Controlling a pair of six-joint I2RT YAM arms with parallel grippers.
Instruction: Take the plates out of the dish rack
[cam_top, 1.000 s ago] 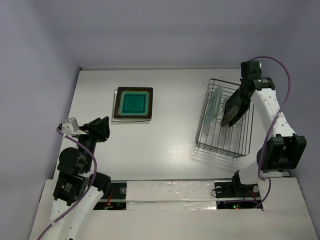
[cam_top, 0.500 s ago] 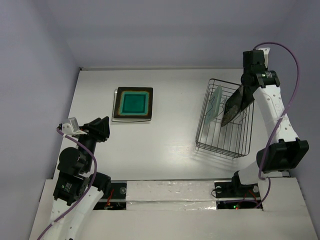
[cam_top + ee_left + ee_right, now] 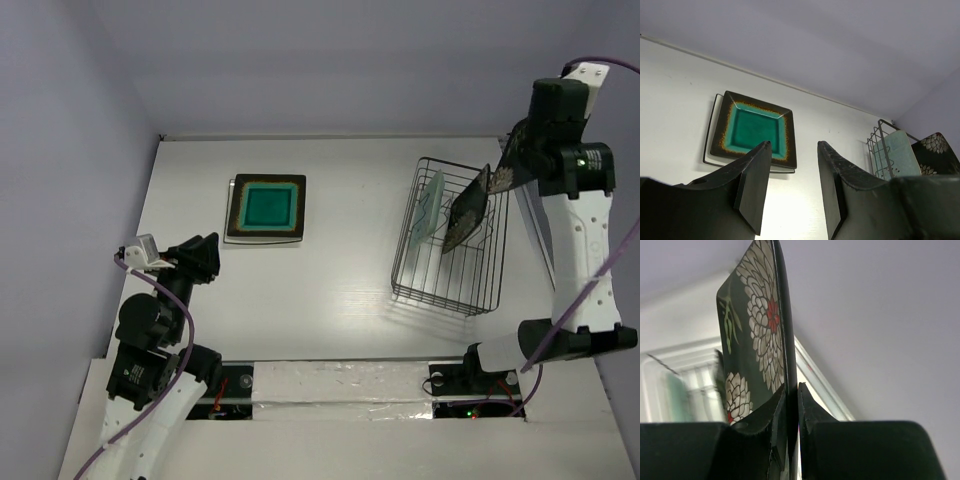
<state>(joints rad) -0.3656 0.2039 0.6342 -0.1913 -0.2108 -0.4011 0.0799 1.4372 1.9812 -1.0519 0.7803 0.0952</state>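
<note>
**Near-left corner of the tabletop (image 3: pixel 330 290).** My left gripper (image 3: pixel 793 150) is hovering with its fingers spread apart and nothing between them, and it is facing the far edge.

**Right edge.** The dish rack (image 3: pixel 440 298) is sitting with its long axis running near to far. The mint plate (image 3: pixel 430 205) is standing on edge in its far half, leaning a little. Just to the right of it, another dark plate is standing in the rack, and beyond that one the black flowered plate (image 3: pixel 465 215) is hanging on edge from my right gripper (image 3: pixel 790 390). The fingers are pinching the plate's rim tightly from both faces. The gripper is standing high over the rack's far-right corner. I cannot tell from above whether the plate's lower edge is clearing the rack's rim.

**Toward the far-left corner.** The teal-centred plate (image 3: pixel 266 207) is lying flat, with the white plate (image 3: pixel 735 161) showing as a thin margin beneath it.

**Governing relation.** The black flowered plate is extending down and leftward from my right gripper, with its faces nearly upright. The stack is lying well apart to the left, across the table. My left gripper is sitting nearer to that stack, but my right gripper is the one carrying. I am judging that the coming move is calling for more height, a leftward carry, and a turn of the plate to flat.
</note>
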